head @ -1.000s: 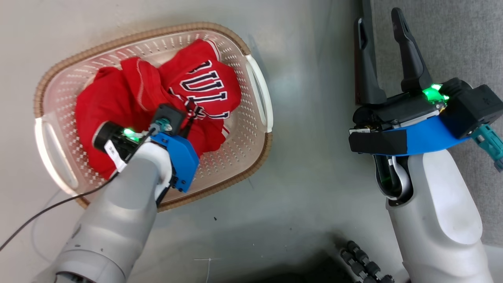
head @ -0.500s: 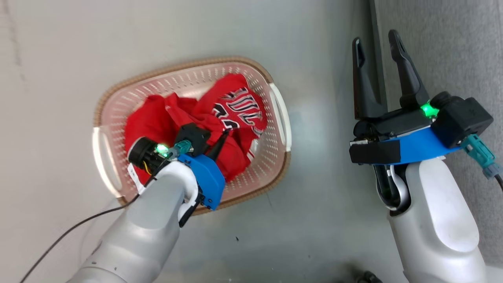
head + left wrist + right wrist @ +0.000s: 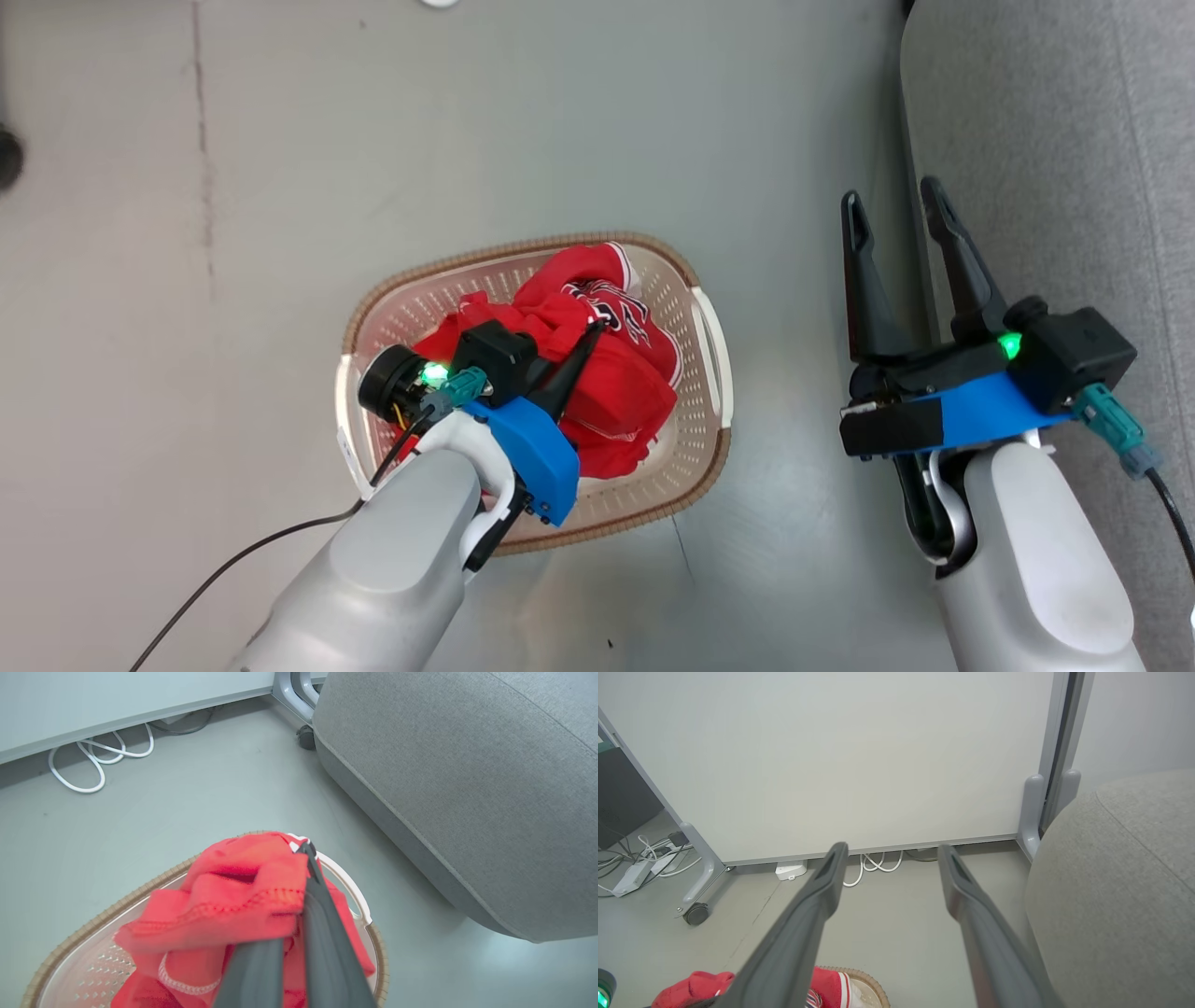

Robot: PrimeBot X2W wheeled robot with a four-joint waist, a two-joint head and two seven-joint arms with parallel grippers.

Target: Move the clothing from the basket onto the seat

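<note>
Left end effector (image 3: 593, 331): clamped on a raised fold of the clothing (image 3: 616, 392), red fabric pinched between its fingers.
Right end effector (image 3: 890, 196): fingers apart, empty, hovering at the edge of the seat (image 3: 1046, 140).
Clothing: bunched in the basket (image 3: 695, 439), the gripped fold above the brown rim.
Basket: on the floor (image 3: 373, 140), apart from the seat.
Step in hand: likely lifting a garment clear.
Doing it well: rise straight up until the trailing cloth clears the rim, then carry it across and release well inside the cushion's rounded edge.
Risk: the second garment may be tangled and drag along.
</note>
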